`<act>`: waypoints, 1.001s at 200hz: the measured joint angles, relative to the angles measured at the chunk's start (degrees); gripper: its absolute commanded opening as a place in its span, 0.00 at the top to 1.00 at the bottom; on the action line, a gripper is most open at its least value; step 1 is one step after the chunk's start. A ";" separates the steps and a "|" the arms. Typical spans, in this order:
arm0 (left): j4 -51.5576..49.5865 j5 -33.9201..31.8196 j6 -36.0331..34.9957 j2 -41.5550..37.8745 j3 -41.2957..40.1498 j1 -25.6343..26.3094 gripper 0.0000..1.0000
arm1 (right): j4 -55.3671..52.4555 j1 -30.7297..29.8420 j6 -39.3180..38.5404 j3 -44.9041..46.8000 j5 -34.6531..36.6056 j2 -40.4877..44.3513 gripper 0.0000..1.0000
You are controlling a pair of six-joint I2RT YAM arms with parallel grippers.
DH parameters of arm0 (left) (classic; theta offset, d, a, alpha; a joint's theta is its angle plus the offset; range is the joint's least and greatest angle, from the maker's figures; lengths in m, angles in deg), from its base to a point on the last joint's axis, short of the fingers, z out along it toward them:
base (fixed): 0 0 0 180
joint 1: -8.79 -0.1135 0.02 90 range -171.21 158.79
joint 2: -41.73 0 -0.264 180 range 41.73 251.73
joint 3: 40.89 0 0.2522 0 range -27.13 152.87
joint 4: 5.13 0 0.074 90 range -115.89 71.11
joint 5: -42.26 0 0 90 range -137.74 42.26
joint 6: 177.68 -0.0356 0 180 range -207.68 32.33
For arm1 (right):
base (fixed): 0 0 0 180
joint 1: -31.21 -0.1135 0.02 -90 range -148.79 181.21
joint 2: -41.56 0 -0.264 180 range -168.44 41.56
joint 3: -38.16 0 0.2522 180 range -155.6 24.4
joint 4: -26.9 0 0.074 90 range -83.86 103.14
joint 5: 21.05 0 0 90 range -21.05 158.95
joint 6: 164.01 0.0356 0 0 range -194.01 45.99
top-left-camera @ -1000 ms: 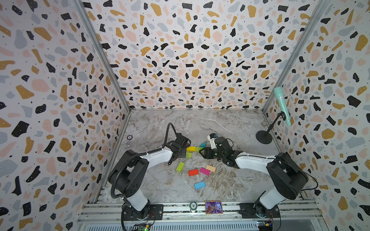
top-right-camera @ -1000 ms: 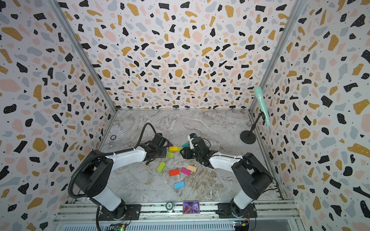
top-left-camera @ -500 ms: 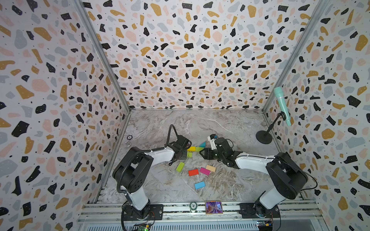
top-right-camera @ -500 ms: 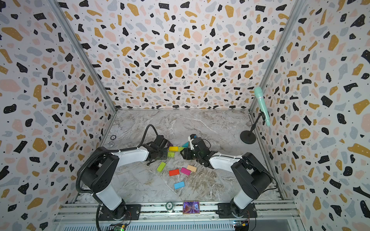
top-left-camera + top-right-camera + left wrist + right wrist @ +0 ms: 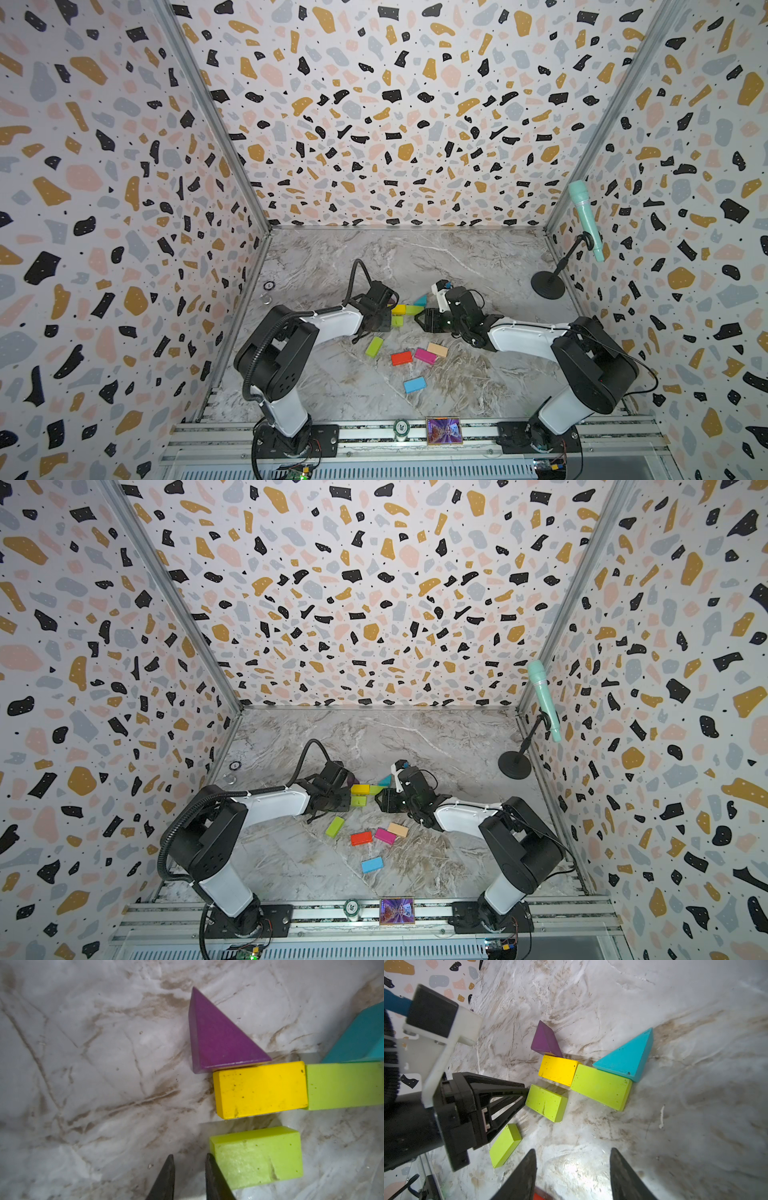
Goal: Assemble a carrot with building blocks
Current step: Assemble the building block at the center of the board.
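Top views: no brand can be read. Digits on a round token [image 5: 400, 428] on the near rail are too small to be made out, and the print on a small colourful card [image 5: 397, 911] beside it is unreadable. The started carrot [image 5: 405, 309] is found mid-worktop [image 5: 478, 257], between the left tool [image 5: 386, 322] and the right tool [image 5: 422, 322], partly hidden by the left arm. Five loose building blocks [image 5: 360, 838] are scattered nearer.

Left wrist: the left tool [image 5: 189, 1158] is narrowly parted, nothing gripped, with one finger set against a lime block [image 5: 257, 1157]. The purple triangle [image 5: 218, 1036] touches the yellow block [image 5: 259, 1088]. The teal triangle [image 5: 357, 1039] is cut off.

Right wrist: the right tool [image 5: 572, 1151] is roughly half open and empty. A red block [image 5: 538, 1196] is cut off at the edge.
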 measured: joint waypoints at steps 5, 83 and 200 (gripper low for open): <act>0.02 0.00 0.00 0.11 0.17 0.00 0.73 | 0.00 0.00 0.02 0.00 -0.02 0.00 0.43; 0.39 -0.07 0.13 0.63 1.53 0.09 0.73 | -0.39 -2.23 -0.68 0.00 1.51 0.00 0.54; 1.95 -0.13 0.42 -3.45 -1.16 -1.27 0.73 | 0.00 -11.82 1.18 -5.53 2.80 -9.42 0.81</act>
